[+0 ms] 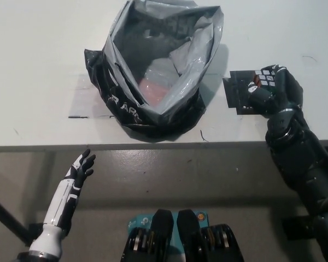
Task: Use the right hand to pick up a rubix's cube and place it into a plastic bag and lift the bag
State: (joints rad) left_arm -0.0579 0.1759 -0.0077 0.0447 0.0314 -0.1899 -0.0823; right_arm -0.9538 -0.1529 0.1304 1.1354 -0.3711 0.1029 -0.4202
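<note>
A Rubik's cube (264, 78) with white and red faces shows at the table's right, over a dark square mat (238, 93). My black right hand (273, 90) is wrapped around it from the right and below. Left of it stands a grey and black plastic bag (153, 71), its mouth wide open upward, with something pinkish inside. My white left hand (81, 169) rests at the lower left, below the table's front edge, fingers spread and holding nothing.
The white table (44, 65) ends at a front edge running across the middle of the picture. Below that edge is grey floor. A dark bar crosses the lower left corner.
</note>
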